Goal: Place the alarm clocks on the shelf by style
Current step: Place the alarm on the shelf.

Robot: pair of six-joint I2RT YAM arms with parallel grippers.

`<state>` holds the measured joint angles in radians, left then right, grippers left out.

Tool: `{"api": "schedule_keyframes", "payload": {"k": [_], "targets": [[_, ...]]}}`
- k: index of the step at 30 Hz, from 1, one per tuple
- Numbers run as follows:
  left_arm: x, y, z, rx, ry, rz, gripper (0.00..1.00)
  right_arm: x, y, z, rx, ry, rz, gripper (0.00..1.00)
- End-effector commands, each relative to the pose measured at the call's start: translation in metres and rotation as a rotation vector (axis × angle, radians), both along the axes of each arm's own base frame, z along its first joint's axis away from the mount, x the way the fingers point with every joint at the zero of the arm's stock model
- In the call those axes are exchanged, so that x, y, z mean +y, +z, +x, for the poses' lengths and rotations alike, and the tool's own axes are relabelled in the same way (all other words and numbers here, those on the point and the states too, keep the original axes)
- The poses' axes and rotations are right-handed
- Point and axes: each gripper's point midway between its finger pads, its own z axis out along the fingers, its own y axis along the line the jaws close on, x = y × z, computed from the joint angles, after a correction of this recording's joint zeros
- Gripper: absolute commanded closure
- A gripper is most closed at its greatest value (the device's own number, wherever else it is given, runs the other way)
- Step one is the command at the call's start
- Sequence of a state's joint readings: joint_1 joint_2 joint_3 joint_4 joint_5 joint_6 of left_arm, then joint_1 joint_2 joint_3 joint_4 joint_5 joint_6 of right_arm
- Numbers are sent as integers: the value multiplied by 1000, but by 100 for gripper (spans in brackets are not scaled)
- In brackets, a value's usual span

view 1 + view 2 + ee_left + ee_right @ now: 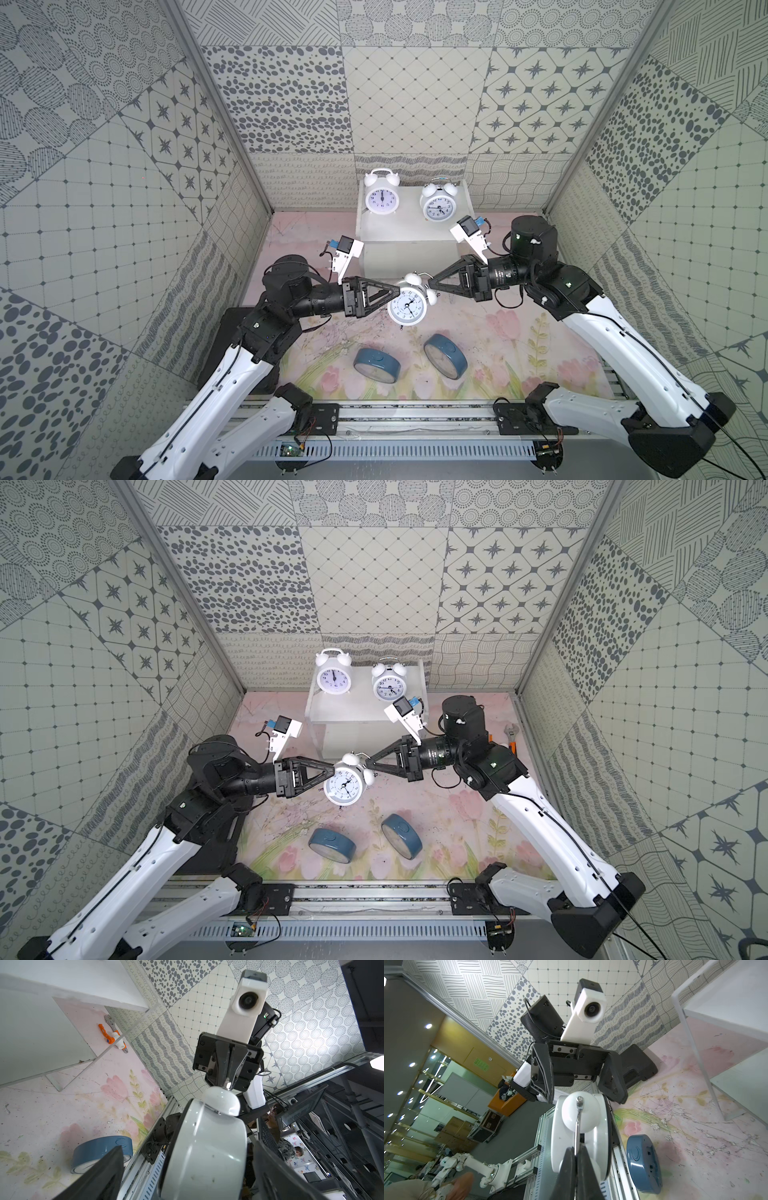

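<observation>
1. The bench (pixel 519 353) is covered by a pale floral mat and forms the floor of a booth with grey patterned walls.
2. Two black-and-white robot arms reach in from the bench's front corners. They meet over its centre, just in front of the shelf.
3. The shelf (pixel 405 235) is a white two-tier unit standing at the middle of the bench's back edge, with its open side facing the front.
4. The left tool (pixel 392 290) is spread wide. Its fingers (pixel 544 1076) stand on either side of the round body of the held clock (pixel 407 309). Whether they touch the body cannot be told.
5. The right tool (pixel 577 1155) is pressed together, pinching the thin metal handle (pixel 578 1122) on top of the held clock. This white twin-bell clock hangs tilted in the air.
6. Two flat blue clocks sit near the bench's front edge, side by side but apart. They are the first blue clock (pixel 376 365) and the second blue clock (pixel 445 356), and both cream faces are turned towards the front.
7. Two more white twin-bell clocks stand upright on the shelf's top tier. One shelf clock (pixel 381 198) is at the left end and the other shelf clock (pixel 438 205) is at the right end, both with dials facing forward.
8. An orange-and-white wrench (pixel 106 1033) lies on the bench by its right edge, beyond the shelf.
</observation>
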<state>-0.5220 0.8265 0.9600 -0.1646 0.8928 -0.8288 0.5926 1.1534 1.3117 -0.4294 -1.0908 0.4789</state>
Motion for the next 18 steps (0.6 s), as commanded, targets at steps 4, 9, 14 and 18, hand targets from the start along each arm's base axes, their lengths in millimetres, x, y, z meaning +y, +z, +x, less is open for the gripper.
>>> {"api": "schedule_keyframes", "payload": {"k": [4,9,14,18], "targets": [[-7,14,-14,-57,-138,-61,4,3,24,-1,-45,55,87,100],[-9,8,-12,-25,-144,-68,34,6,14,11,-35,7,68,100],[-8,6,-12,-31,-126,-85,45,6,8,14,-25,-19,55,100],[-8,5,-9,-31,-115,-90,56,5,5,17,-21,-43,49,100]]}}
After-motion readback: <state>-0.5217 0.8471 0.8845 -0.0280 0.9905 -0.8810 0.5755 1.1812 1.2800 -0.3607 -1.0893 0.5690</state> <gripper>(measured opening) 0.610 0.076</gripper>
